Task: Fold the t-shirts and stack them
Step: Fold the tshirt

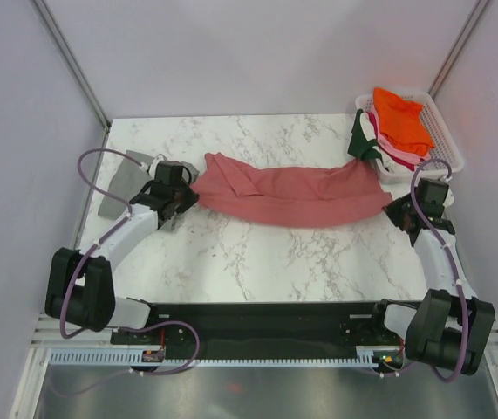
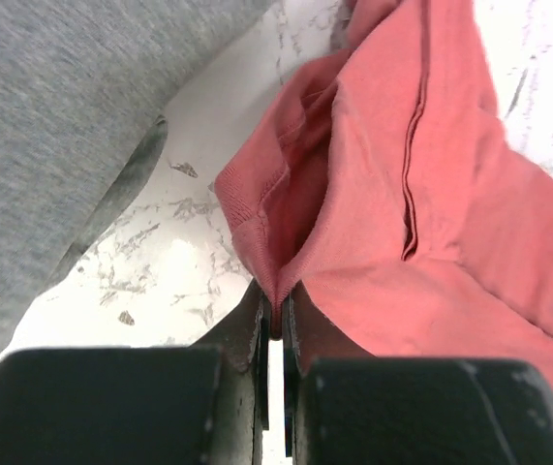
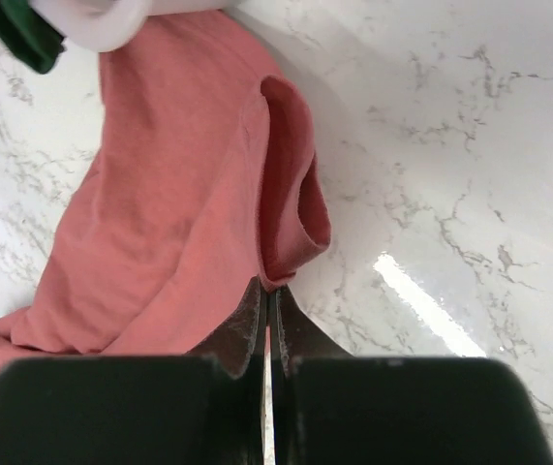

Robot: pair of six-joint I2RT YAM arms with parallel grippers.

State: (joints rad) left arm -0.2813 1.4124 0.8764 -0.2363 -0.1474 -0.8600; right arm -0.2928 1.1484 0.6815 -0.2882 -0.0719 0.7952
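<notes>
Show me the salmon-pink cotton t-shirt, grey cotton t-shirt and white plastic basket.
salmon-pink cotton t-shirt (image 1: 292, 196), top view, stretched middle.
grey cotton t-shirt (image 1: 119, 188), top view, left part.
white plastic basket (image 1: 447, 135), top view, right rim.

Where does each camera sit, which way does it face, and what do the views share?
Top external: above and behind the arms, looking down on the marble table; both arms show, left gripper and right gripper pinching the salmon-pink t-shirt.
Left wrist: on that wrist, facing along its shut fingers to the pinched edge; grey t-shirt beside.
Right wrist: on that wrist, facing along its shut fingers to a pinched corner; white basket corner above.
Shared: every view shows that t-shirt and the table.
</notes>
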